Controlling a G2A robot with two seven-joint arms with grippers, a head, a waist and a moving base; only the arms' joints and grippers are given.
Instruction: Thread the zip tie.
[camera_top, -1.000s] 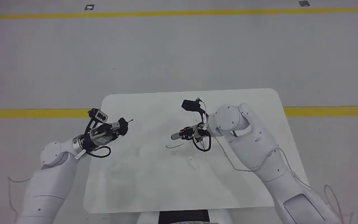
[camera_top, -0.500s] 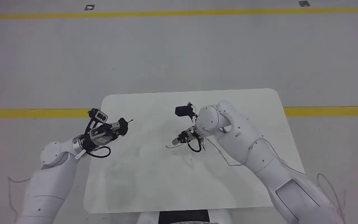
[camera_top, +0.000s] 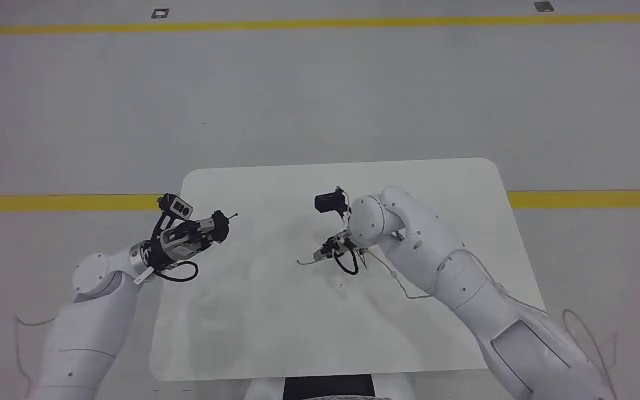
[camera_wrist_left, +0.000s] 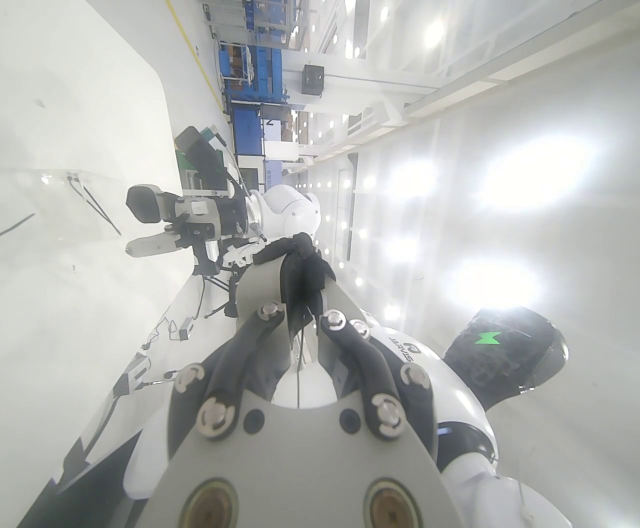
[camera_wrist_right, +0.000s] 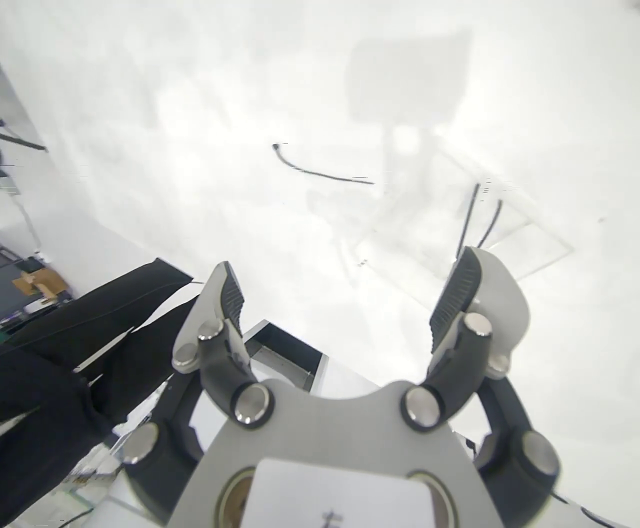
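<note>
In the top view, the right hand (camera_top: 322, 250) hung low over the middle of the white counter (camera_top: 440, 190), and a loose zip tie (camera_top: 310, 261) lay on the surface just beside its tips. The left hand (camera_top: 222, 222) was held well apart from the right hand, over the counter's edge. In the left wrist view, the left hand (camera_wrist_left: 300, 260) had its fingers drawn together and clamped on a dark item (camera_wrist_left: 300, 285). It may have been a zip tie, but I could not tell. Farther off in the same view, the right hand (camera_wrist_left: 142, 225) stood with its fingers spread, and two spare zip ties (camera_wrist_left: 102, 212) lay in a clear tray (camera_wrist_left: 55, 175) just past it. In the right wrist view, the right hand (camera_wrist_right: 350, 280) was spread wide and held nothing. The loose zip tie (camera_wrist_right: 320, 173) lay flat and slightly curved ahead of its fingertips, and the clear tray (camera_wrist_right: 540, 250) sat near one finger. The step in hand looked like picking up the tie, with no threading begun. The next move would call for lowering the right hand squarely over the thin strap and pinching it off the flat surface.
</note>
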